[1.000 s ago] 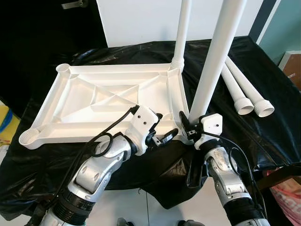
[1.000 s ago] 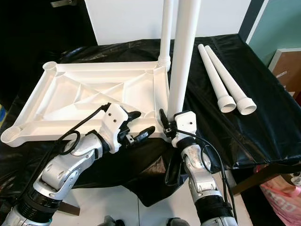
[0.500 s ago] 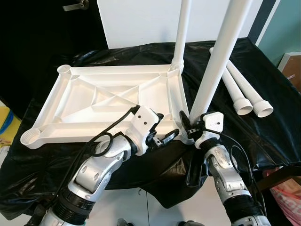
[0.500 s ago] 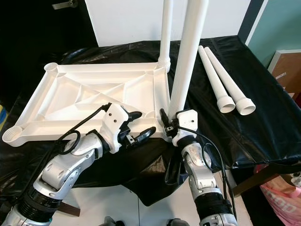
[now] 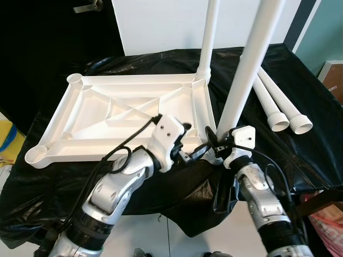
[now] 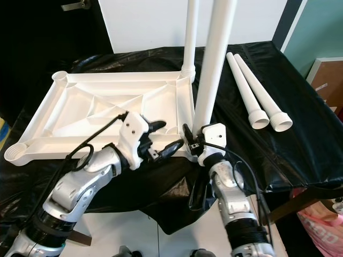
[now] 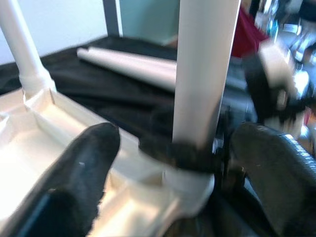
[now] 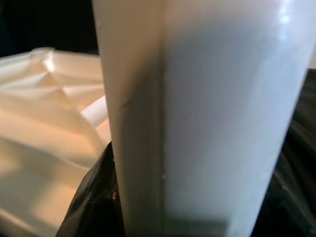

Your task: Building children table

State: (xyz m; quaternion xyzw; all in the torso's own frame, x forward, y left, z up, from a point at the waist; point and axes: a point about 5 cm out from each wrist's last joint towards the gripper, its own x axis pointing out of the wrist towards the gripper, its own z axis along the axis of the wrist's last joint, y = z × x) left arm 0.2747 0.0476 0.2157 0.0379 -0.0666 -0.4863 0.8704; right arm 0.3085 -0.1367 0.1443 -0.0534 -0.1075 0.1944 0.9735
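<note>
We seat a table leg (image 5: 247, 61) in the upturned tabletop (image 5: 102, 115).
Our right gripper (image 5: 213, 145) clamps its base; our left gripper (image 5: 188, 143) gapes alongside.

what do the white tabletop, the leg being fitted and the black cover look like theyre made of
Tabletop: likely moulded plastic, matte white, with ribs and corner sockets on its underside. Leg in the right gripper: probably hollow plastic tube, smooth with a slight sheen. Black cover: thin glossy plastic sheeting, going by its shiny wrinkles.
</note>
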